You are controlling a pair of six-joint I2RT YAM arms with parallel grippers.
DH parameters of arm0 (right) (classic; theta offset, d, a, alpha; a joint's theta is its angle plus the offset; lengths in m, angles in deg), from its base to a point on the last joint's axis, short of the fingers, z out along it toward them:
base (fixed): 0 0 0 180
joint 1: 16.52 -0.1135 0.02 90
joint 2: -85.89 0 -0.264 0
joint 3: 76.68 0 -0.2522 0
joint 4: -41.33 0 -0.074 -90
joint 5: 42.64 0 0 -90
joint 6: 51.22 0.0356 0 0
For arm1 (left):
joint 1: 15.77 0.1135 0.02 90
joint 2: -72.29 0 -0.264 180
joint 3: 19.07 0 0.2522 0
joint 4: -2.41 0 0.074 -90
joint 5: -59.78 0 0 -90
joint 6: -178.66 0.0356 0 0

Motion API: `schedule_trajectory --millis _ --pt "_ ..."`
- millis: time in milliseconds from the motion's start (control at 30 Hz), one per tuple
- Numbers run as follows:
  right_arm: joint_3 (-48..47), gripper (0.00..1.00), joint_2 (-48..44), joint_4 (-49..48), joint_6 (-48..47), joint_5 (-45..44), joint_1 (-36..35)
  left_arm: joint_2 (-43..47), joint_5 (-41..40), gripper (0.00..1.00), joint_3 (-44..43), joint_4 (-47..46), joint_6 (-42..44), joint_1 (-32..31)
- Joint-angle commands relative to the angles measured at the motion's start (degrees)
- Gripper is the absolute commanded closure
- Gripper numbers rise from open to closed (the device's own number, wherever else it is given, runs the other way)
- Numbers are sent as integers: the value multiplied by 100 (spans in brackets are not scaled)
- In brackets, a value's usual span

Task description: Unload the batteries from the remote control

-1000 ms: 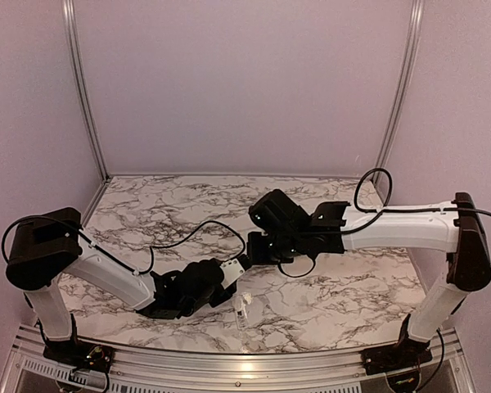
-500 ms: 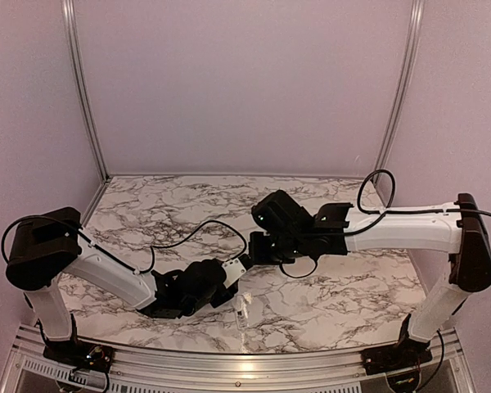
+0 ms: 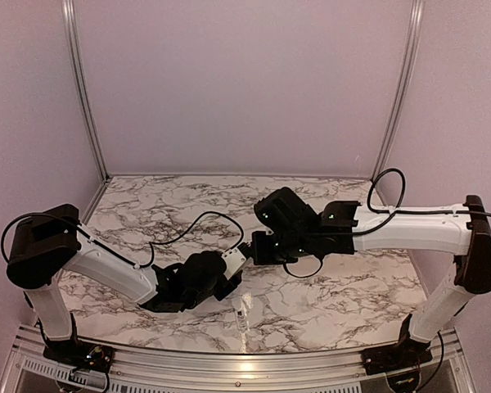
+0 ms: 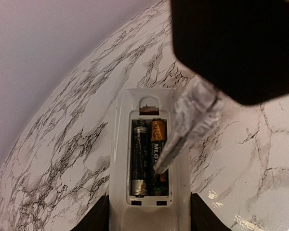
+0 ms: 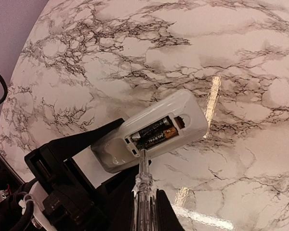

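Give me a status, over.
Left gripper gripping remote control, back up. Right gripper shut on clear tool, tip against batteries. Both seated in open bay; nothing blocking.

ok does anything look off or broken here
Nothing damaged. The remote control is open-backed, both batteries still seated, a clear tool tip on one. A small pale piece lies loose on the table.

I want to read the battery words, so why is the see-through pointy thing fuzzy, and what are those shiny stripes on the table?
Left wrist view: the clear tool sits close to the lens, so it blurs, while the batteries in the remote control look sharp. Right wrist view: the stripes are light glaring off the glossy table.
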Motion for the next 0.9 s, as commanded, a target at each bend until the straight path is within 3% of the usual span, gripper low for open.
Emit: schedule_trajectory --millis 0,867 --pt "-36 100 78 285 -71 91 -75 174 41 100 -179 -293 -143 51" --pt "-60 100 -321 1047 41 -1384 -76 193 156 100 -16 -638 -87 38"
